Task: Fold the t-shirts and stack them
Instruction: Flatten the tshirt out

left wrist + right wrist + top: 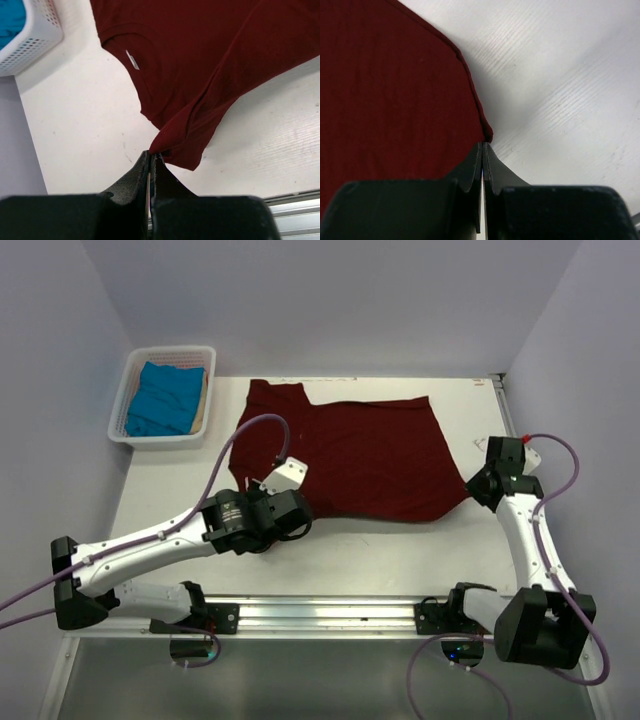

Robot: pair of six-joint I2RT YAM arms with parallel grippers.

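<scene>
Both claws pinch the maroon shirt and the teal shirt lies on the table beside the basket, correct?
No: the teal shirt lies inside the basket, per the top view. The left claw and right claw do pinch the maroon shirt.
</scene>
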